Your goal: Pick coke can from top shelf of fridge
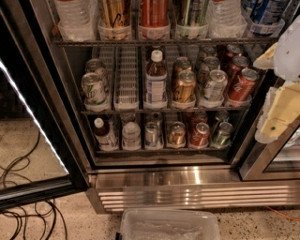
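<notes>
The fridge (187,180) stands open, with a steel frame and base grille. Its top shelf (159,42) runs across the upper edge of the view, with whitish round holders along its front. A red coke can (153,11) stands upright in the middle holder, its top cut off by the edge of the view. A gold-brown can (115,14) is on its left and a green-and-white can (190,14) on its right. My gripper (276,115), white and cream, hangs at the right edge of the view, in front of the fridge's right frame. It is below and well to the right of the coke can, and empty.
Clear bottles (75,18) stand at the left end of the top shelf, and blue cans at the right end. The middle rack holds cans and a bottle (155,82), with red cans (242,84) at the right. The lower rack holds more cans. The glass door (28,122) is open at the left, cables (18,187) lie on the floor, and a clear plastic bin (168,225) sits in front.
</notes>
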Robot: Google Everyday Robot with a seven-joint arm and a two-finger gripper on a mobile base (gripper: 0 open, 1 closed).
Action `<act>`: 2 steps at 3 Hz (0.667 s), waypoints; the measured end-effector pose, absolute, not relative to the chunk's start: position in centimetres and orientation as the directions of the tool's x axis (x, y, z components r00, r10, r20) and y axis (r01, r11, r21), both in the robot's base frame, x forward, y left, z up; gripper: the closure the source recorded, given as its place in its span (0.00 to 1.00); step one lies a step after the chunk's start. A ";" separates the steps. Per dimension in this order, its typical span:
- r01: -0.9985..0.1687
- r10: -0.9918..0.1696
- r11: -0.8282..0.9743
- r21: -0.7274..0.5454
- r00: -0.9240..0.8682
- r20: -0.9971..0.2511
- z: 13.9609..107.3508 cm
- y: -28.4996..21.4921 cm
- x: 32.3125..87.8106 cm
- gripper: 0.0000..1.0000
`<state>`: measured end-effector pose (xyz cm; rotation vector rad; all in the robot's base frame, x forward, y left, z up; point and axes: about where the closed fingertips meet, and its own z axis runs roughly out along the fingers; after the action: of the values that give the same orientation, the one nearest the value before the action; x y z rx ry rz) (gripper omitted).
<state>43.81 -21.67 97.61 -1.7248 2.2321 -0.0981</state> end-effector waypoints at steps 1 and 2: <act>-0.931 -0.953 0.270 -0.245 -0.222 -0.207 97.6 -21.7 43.8 0.00; -0.912 -0.937 0.315 -0.263 -0.255 -0.238 97.8 -21.0 45.1 0.00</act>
<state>45.06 -21.00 97.78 -1.6533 2.2399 -0.1011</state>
